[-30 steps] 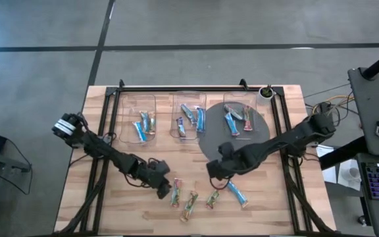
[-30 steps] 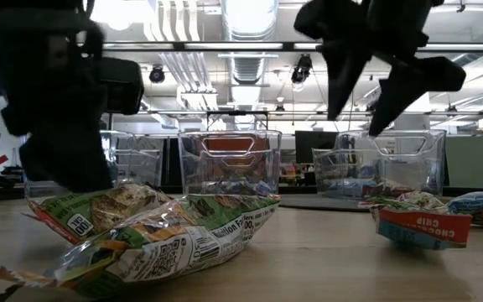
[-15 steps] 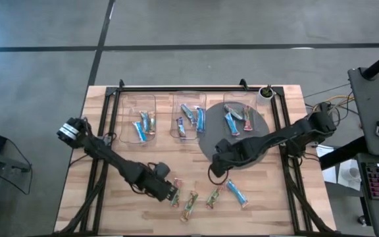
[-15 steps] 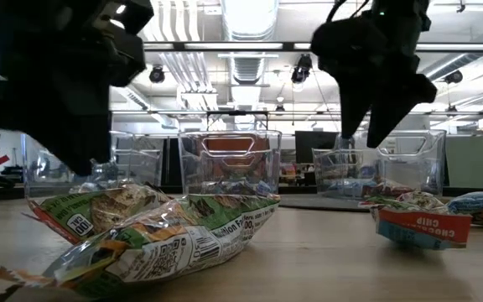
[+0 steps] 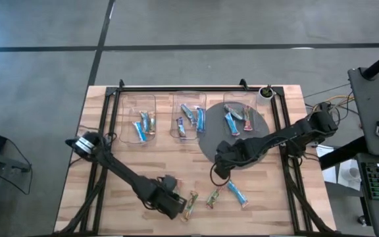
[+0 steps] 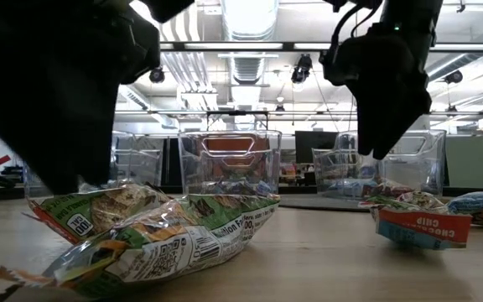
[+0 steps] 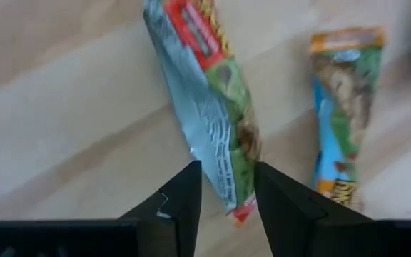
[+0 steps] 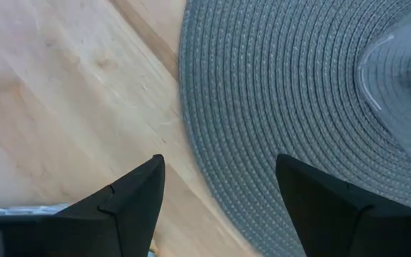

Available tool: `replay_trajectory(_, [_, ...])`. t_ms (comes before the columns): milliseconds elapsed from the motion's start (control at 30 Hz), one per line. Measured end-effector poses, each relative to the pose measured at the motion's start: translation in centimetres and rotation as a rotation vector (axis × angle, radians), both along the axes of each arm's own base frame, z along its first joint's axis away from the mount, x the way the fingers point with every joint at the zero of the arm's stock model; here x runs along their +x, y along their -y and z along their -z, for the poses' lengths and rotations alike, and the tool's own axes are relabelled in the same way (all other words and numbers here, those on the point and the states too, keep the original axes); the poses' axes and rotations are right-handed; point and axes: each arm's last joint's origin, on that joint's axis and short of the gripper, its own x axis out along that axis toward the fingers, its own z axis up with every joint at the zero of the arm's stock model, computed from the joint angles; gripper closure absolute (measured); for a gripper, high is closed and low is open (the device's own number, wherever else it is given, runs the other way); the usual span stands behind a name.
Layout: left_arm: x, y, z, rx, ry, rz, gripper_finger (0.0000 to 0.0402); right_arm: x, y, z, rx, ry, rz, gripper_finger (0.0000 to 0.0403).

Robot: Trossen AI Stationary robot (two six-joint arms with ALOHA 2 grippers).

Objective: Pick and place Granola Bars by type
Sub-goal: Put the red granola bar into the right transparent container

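the left gripper (image 7: 227, 196), part open, straddles a green bar (image 7: 212, 107) at the table's (image 5: 97, 145) 6 o'clock edge, holding nothing yet, and may pinch only crinkly wrapper and slip; the right gripper (image 5: 217, 170), wide and empty, hovers near center.

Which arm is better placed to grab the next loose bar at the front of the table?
Left. The left gripper has its jaws straddling the end of a green-wrapped bar. The right gripper hangs open by the grey mat's edge, above no bar.
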Motion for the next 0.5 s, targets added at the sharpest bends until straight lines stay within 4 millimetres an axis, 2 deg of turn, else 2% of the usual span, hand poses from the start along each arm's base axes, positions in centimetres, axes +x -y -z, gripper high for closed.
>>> replay_trajectory(233, [1.4,1.1,0.0,0.052,-0.111,-0.045,0.0289,0.2,0.0,0.0,-0.008,0.013,-0.050,0.0149])
replay_trajectory(500, [2.3,1.6,-0.6,0.067,-0.055,-0.095,0.0289,0.2,-0.1,0.0,-0.014,0.017,-0.078,0.0152])
